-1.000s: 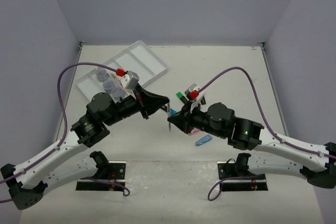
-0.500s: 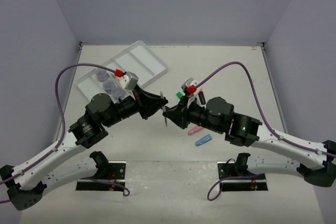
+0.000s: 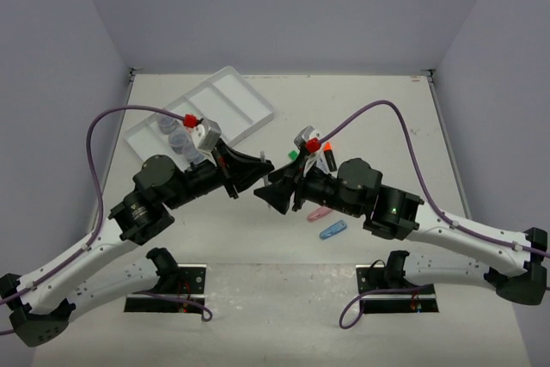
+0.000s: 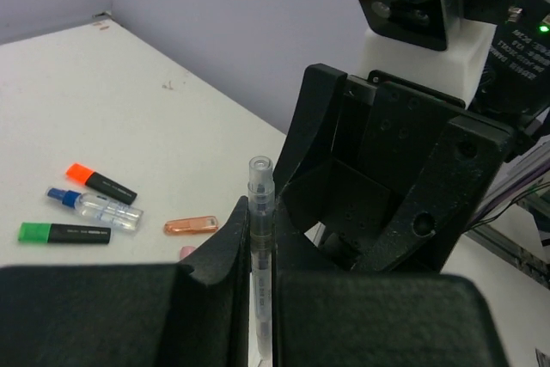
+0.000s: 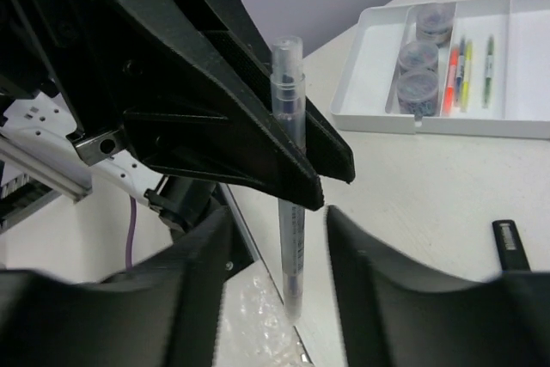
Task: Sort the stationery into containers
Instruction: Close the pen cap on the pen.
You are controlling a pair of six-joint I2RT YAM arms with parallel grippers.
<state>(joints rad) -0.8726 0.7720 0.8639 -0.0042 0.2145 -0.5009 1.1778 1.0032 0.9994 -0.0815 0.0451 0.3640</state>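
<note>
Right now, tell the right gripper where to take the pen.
Take the pen on its bare barrel, the long end away from the cap. The left gripper pinches it near the cap, leaving that stretch free. Come side-on, with the open right gripper straddling the barrel.

The right gripper point(image 3: 271, 193) has been swung leftward to meet the left gripper point(image 3: 258, 174). The clear pen point(image 4: 260, 182), earlier at the right gripper's tip, is now clamped by the left fingers point(image 4: 232, 238), and the right fingers point(image 5: 193, 272) have been spread clear of it.
</note>
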